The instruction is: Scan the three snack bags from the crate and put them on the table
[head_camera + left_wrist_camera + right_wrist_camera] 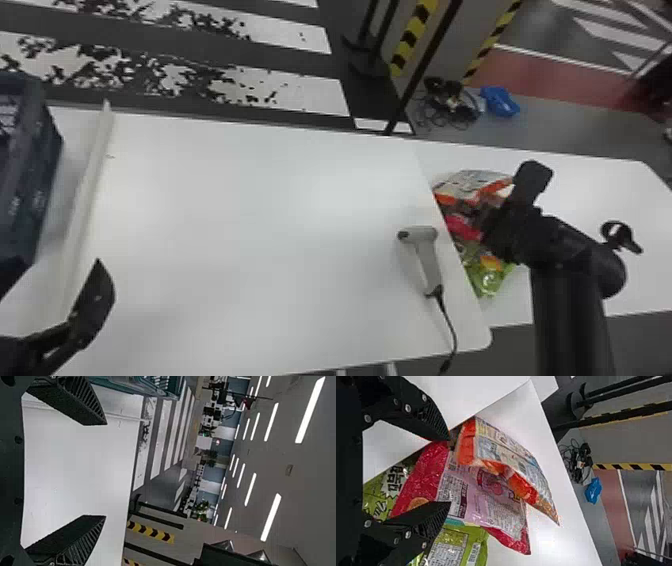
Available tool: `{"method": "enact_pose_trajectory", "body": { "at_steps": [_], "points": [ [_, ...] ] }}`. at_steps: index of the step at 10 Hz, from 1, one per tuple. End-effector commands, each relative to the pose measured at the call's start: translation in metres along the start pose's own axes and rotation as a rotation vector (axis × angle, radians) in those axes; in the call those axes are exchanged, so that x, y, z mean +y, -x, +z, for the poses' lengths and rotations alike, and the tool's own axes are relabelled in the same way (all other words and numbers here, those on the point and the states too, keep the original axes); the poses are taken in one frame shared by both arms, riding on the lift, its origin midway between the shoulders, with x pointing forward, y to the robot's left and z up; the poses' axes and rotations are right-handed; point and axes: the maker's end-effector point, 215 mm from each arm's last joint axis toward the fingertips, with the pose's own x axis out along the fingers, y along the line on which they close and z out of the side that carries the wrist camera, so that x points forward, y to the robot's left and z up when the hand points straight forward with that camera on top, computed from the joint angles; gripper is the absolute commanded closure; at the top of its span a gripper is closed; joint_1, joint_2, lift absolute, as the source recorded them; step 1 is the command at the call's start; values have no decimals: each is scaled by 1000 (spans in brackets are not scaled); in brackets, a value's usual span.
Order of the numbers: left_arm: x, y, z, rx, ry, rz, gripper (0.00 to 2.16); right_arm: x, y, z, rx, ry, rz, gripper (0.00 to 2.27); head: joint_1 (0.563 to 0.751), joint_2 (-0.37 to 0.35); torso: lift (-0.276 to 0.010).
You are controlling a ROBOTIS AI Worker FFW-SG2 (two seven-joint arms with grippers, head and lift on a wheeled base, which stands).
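Hand (510, 225) at right angled down over snack bags (462, 227), fingers (423, 522) apart.

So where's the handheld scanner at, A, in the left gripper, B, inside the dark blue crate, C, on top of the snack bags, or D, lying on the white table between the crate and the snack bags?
D: the scanner lies on the white table, with the crate over to the left and the snack bags just to the right.
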Motion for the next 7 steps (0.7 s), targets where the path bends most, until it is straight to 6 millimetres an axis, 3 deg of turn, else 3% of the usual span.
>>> {"method": "enact_pose_trajectory", "body": {
  "at_steps": [1,3,4,5,7],
  "points": [
    [-2,-1,1,13,4,-3,22,24,41,0,-53,17,89,60,695,-350,-94],
    [-9,-6,2,56,18,-9,22,79,95,-14,-120,93,202,43,695,-350,-94],
    [-16,-8,8,65,23,-19,22,114,121,-31,-152,158,259,43,695,-350,-94],
    [-22,-10,6,126,29,-24,26,159,154,-63,-133,186,376,43,695,-345,-94],
    [-28,-12,21,140,27,-20,29,238,222,-110,-194,253,526,43,695,-210,-94]
  ]
}}
